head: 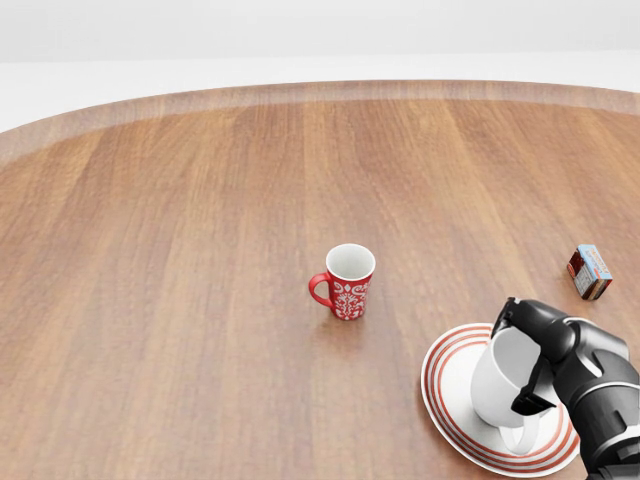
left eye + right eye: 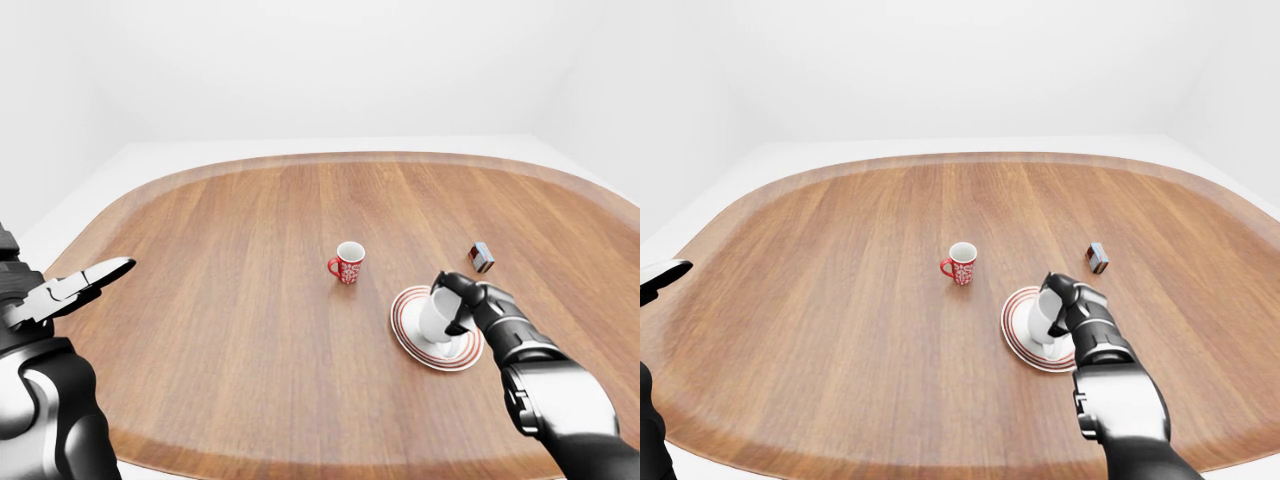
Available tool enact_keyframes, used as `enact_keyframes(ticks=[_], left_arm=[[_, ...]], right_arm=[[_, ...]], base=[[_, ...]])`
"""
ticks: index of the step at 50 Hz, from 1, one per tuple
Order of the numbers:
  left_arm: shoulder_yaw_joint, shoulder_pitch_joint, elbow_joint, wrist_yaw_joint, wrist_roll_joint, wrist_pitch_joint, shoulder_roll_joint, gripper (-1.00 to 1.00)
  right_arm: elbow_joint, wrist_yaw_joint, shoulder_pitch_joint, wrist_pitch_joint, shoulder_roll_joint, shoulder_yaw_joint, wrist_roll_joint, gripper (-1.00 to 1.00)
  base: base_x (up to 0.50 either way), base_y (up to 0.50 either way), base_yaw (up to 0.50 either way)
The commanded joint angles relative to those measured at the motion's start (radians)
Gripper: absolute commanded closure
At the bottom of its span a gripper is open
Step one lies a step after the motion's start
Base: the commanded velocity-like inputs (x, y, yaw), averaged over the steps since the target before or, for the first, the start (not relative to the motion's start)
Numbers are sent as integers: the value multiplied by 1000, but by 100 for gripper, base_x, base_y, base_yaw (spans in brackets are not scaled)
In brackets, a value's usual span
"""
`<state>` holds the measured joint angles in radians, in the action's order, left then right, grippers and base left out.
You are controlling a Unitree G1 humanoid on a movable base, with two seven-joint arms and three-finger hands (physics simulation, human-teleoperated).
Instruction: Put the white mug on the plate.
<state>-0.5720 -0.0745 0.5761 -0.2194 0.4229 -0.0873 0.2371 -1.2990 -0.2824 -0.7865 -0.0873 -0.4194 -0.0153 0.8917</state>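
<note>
The white mug (image 1: 505,385) sits low over the red-ringed white plate (image 1: 452,395) at the head view's lower right, tilted, its handle pointing toward the bottom edge. Whether its base rests on the plate I cannot tell. My right hand (image 1: 530,365) is shut on the mug, black fingers wrapped over its rim and side. My left hand (image 2: 85,280) is raised at the far left of the left-eye view, well away from the table, fingers spread open and holding nothing.
A red patterned mug (image 1: 346,282) stands upright on the wooden table (image 1: 200,250), up and left of the plate. A small red-and-blue box (image 1: 589,272) lies near the right edge of the head view.
</note>
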Motion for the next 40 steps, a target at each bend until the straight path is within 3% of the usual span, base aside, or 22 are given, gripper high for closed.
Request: enact_keyframes(ticks=[1, 4, 5, 10, 14, 16, 18, 20, 23, 26, 40], left_arm=[[-1, 2, 2, 1, 0, 0, -1, -100], [-1, 3, 1, 2, 0, 0, -2, -100], [0, 3, 1, 2, -1, 0, -2, -100], [-1, 4, 2, 2, -1, 0, -3, -100], [-1, 3, 3, 2, -1, 0, -3, -100], [-2, 2, 0, 2, -1, 0, -2, -100], [0, 3, 3, 1, -2, 0, -3, -100], [-1, 3, 4, 1, -1, 0, -2, -100], [-1, 2, 4, 1, 0, 0, -2, -100], [0, 1, 3, 1, -1, 0, -2, -100], [6, 0, -8, 1, -8, 0, -3, -100]], right_arm=[[1, 5, 8, 0, 4, 6, 4, 74], [2, 3, 6, 0, 4, 5, 3, 54], [2, 3, 5, 0, 3, 4, 3, 39], [2, 4, 7, 0, 2, 4, 2, 18], [3, 4, 6, 0, 4, 2, 3, -29], [3, 4, 6, 0, 5, 2, 2, -33], [3, 4, 5, 0, 5, 3, 1, -57], [0, 6, 5, 0, 5, 3, 1, -62], [-1, 7, 6, 0, 5, 3, 1, -88], [-2, 7, 4, 0, 5, 2, 2, -100], [35, -19, -47, 0, 24, 1, -12, -100]], base=[[0, 0, 0], [0, 0, 0], [0, 0, 0], [0, 0, 0], [0, 0, 0], [0, 0, 0], [0, 0, 0], [0, 0, 0], [0, 0, 0], [0, 0, 0], [0, 0, 0]])
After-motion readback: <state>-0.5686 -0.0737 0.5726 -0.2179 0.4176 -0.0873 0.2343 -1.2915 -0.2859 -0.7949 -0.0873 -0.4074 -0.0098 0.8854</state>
